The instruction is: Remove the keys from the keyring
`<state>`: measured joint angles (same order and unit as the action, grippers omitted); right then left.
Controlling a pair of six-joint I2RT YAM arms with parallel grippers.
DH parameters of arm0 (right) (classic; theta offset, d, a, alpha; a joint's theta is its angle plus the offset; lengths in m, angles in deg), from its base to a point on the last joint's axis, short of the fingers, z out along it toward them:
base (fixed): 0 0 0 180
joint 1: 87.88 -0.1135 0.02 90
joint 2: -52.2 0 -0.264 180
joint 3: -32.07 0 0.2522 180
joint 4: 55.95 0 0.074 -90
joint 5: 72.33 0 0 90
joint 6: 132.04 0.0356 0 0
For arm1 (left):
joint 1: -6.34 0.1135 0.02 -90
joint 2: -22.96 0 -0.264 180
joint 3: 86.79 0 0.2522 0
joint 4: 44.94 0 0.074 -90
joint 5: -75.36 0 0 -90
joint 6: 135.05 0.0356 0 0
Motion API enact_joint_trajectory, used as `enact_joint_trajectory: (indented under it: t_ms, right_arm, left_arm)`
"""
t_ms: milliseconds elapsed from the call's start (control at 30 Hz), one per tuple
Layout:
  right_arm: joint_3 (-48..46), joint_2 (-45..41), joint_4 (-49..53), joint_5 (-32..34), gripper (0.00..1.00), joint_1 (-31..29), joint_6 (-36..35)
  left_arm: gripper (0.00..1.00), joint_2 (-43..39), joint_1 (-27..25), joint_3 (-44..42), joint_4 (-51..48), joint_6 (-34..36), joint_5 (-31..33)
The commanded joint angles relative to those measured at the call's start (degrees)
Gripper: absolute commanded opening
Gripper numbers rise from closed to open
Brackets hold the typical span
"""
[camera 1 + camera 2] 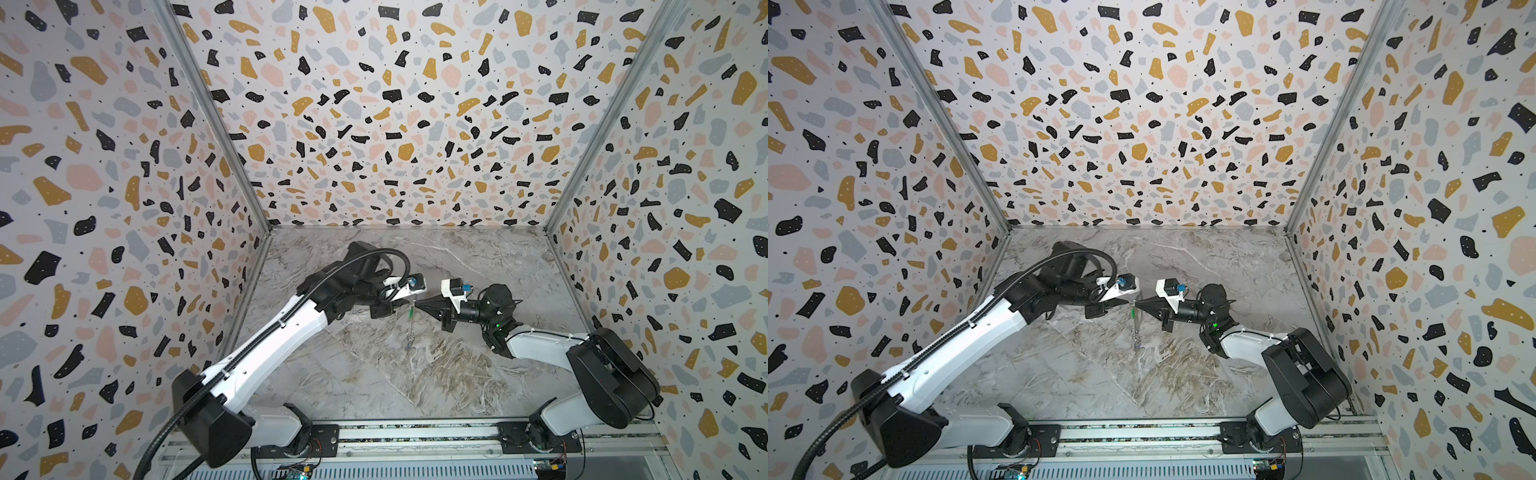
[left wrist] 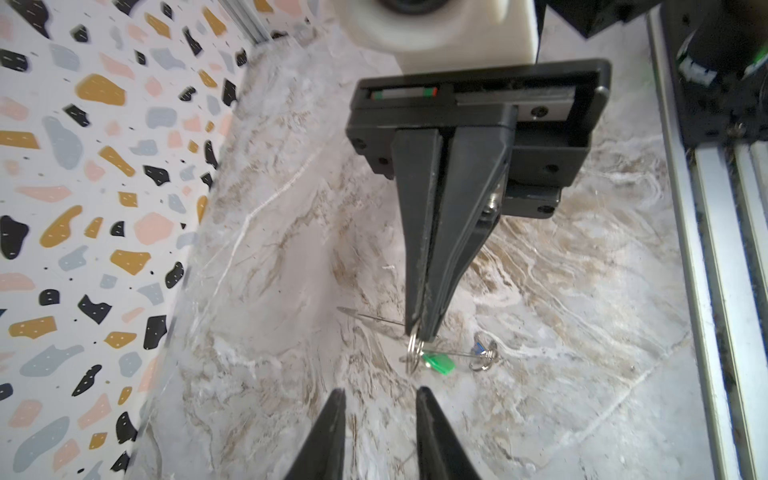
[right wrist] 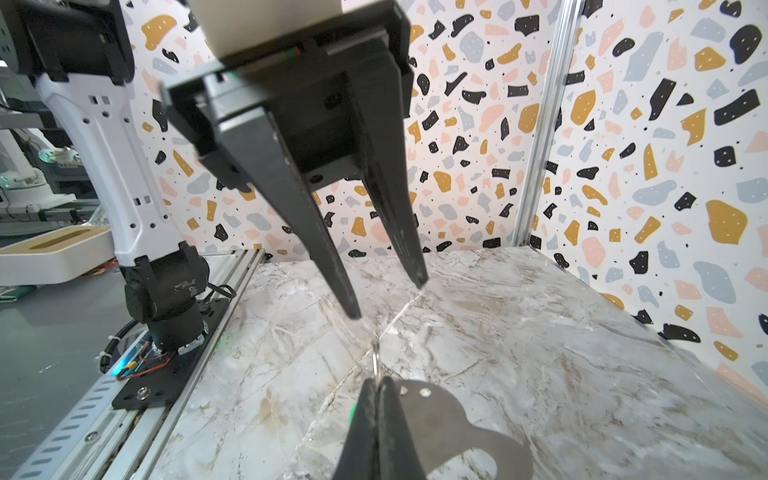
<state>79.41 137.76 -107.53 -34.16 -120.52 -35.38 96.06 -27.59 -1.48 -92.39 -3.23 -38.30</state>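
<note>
Looking at this one, the right gripper (image 2: 422, 328) is clamped tight on a small wire loop of the keyring (image 2: 414, 350) and seems to hold it up off the marble table (image 2: 291, 249), with the rest dangling. Green key (image 2: 438, 363) sits right under that pinch, and blue key (image 2: 480, 345) is further along by a second loop. Both look attached. Left gripper (image 2: 380, 401) has its jaws spread with nothing between them, just short of the ring. I'd say we're at the grab-the-green-one step. Next move needs a precise pinch on that tiny tag, then sliding it along the wire, no yanking
</note>
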Motion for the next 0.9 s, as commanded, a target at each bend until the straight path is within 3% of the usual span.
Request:
enact_joint_trajectory:
  t_ms: [0,300,867]
  right_arm:
    - [0.1,-0.3,-5.1,-0.4,0.0,-0.5,1.9]
    - [0.4,-0.3,-5.3,-1.1,0.0,-0.5,1.7]
    - [0.7,-0.5,-6.3,-2.2,0.0,-0.5,2.6]
  left_arm:
    - [0.31,-5.4,3.9,-7.1,14.7,-5.2,-11.2]
    - [0.32,-7.1,4.3,-16.3,24.7,-9.4,-19.8]
    - [0.22,-3.5,4.7,-16.7,25.9,-9.5,-22.6]
